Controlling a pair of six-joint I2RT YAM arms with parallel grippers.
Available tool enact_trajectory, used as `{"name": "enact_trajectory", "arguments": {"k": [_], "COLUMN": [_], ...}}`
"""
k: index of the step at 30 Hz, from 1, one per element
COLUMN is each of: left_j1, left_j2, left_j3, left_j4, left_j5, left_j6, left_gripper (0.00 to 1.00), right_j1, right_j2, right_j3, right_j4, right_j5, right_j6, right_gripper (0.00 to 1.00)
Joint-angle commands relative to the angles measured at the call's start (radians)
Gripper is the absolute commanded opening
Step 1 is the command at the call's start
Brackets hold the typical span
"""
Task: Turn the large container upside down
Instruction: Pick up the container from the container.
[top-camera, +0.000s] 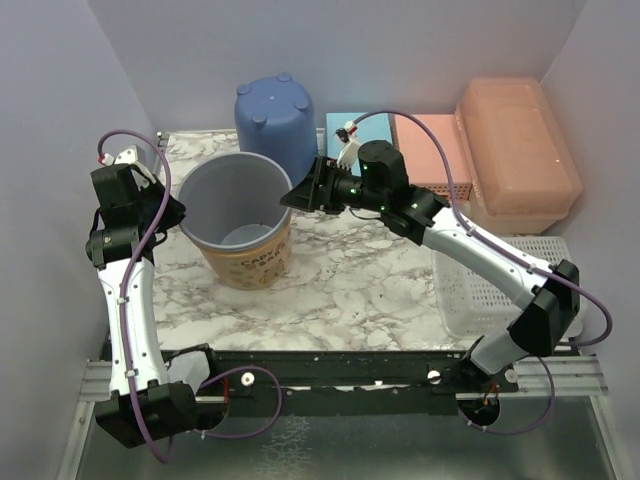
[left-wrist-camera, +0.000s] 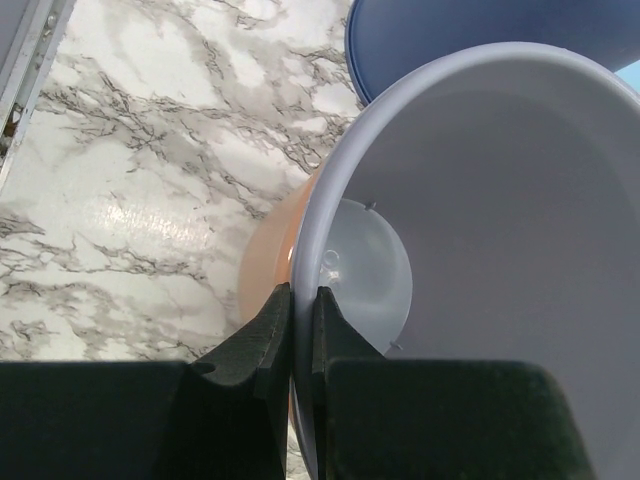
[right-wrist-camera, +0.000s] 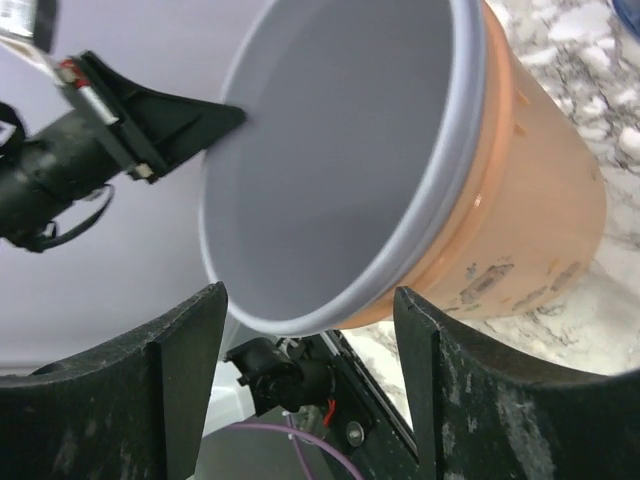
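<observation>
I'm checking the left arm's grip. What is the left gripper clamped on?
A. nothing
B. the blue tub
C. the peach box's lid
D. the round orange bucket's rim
D: the left wrist view shows the left gripper pinching the pale rim of the round orange bucket, one finger on each side.

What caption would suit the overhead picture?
Left gripper pinches the rim of the orange bucket; the open right gripper hovers at the opposite rim.

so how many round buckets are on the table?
2. The orange bucket stands upright on the left part of the table, its rim pinched by the left gripper; the blue bucket sits upside down just behind it. The arms hide some table, so a small one could be missed.
</observation>
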Motion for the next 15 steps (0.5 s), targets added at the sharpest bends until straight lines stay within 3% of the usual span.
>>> {"name": "enact_trajectory", "arguments": {"k": [1,3,9,13,15], "left_j1": [-0.001,-0.001,-0.002,0.000,0.000], "left_j2": [-0.026,-0.027,-0.027,-0.026,-0.028], "left_j3": [-0.004,-0.003,0.017,0.032,0.036], "left_j4": [0.021,0.021,0.015,0.015,0.014], "left_j5": [0.068,0.068,0.078,0.101,0.112], "left_j6": [-0.014,-0.012,-0.017,-0.018,-0.022], "left_gripper": [0.00,0.00,0.00,0.00,0.00], "right_j1": [0.004,0.004,0.004,0.004,0.004], "right_j2": [0.048,0.063,0.114,0.153,0.158], "right_j3": [0.003,0.020,0.058,0.075,0.067], "right_j4": [-0.039,-0.051,-0.030,-0.028,0.004], "right_j5": [0.025,0.017,-0.065,-0.111,-0.141], "right_j6": [0.049,0.040,0.040,0.053,0.065], "right_gripper": [0.69,0.64,0.62,0.54,0.44]}}
